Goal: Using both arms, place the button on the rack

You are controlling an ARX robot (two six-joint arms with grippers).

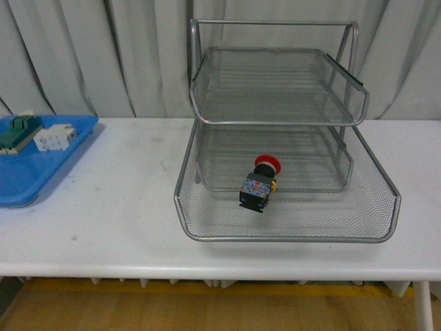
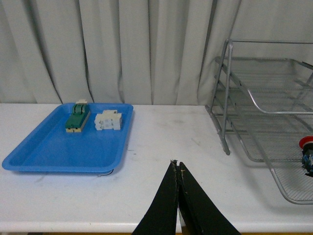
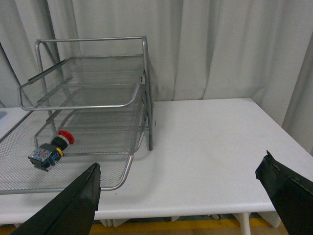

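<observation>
Button lies on its side in the rack's bottom tier, near the middle, red cap pointing to 1 o'clock. Left gripper: jaws pressed together, holding nothing, over bare table. Right gripper: jaws spread wide, empty. Blue tray at rack's 9 o'clock.

In the left wrist view the button gets chopped by the picture edge, so only a sliver of red cap and dark body shows, and the rack runs off with it. Front view clips the blue tray at the table's left end.
</observation>
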